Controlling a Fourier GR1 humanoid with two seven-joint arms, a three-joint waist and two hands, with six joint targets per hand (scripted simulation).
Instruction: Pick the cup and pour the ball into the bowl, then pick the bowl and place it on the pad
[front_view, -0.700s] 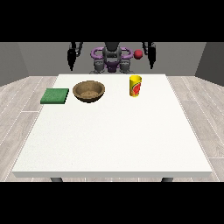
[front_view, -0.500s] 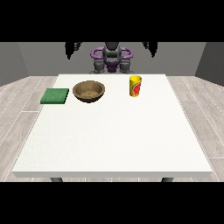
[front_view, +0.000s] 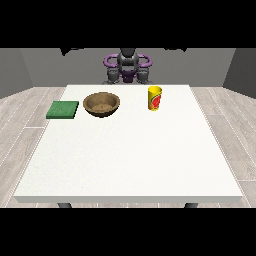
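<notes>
Cup (front_view: 155, 98): yellow with a red mark, upright, on the far half of the table (front_view: 130, 165), right of centre, nothing touching it. No ball visible; it may be inside the cup, cannot tell.

Left to right:
- The hand at the view's left (front_view: 70, 50) is raised high above the far table edge. Only a dark sliver shows under the top band, so I cannot tell whether it is released or clenched. It holds nothing visible.
- The green pad (front_view: 63, 109) lies flat near the left edge.
- The brown bowl (front_view: 102, 96) sits just right of the pad, apart from it, and looks empty.
- The robot torso (front_view: 127, 65) is behind the table, centred.
- The cup is right of the bowl, with a clear gap between them.
- The hand at the view's right (front_view: 176, 49) is also high and mostly cut off; state cannot be told.

Key relation: the cup lies below and toward the camera from the hand at the view's right, which is the nearer hand. The cup's long axis is vertical, so a side grasp looks likely. The pour then goes leftward in view to the bowl. No step is done yet.
</notes>
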